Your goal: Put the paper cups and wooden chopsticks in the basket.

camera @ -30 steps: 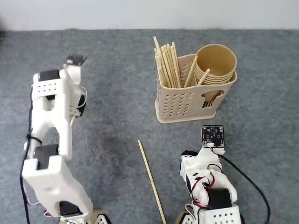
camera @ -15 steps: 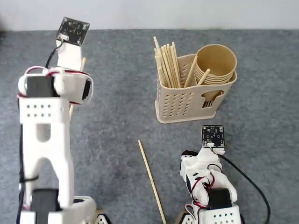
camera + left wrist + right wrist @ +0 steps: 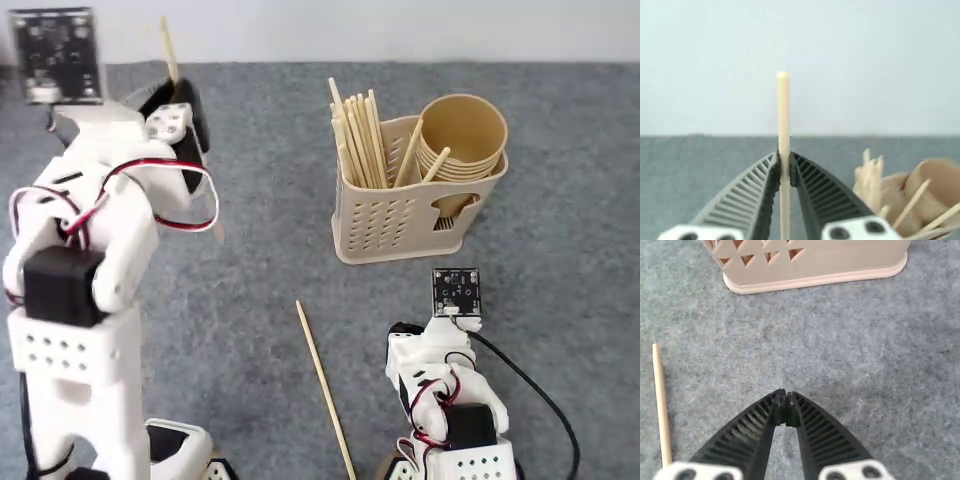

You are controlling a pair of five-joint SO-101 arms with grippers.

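**One aloft, one lying flat**

A pale wooden chopstick (image 3: 783, 110) stands upright, pinched in the closed left gripper (image 3: 784, 162), well left of the beige perforated plastic basket (image 3: 400, 225) holding tan paper cups (image 3: 463, 130). A second chopstick (image 3: 322, 385) lies on grey felt (image 3: 260, 290) near the right gripper (image 3: 785, 407), closed on nothing

Robotics test bench: grey felt-covered table (image 3: 250, 270), bare pale wall (image 3: 400, 30), exposed arm wiring (image 3: 436, 398)
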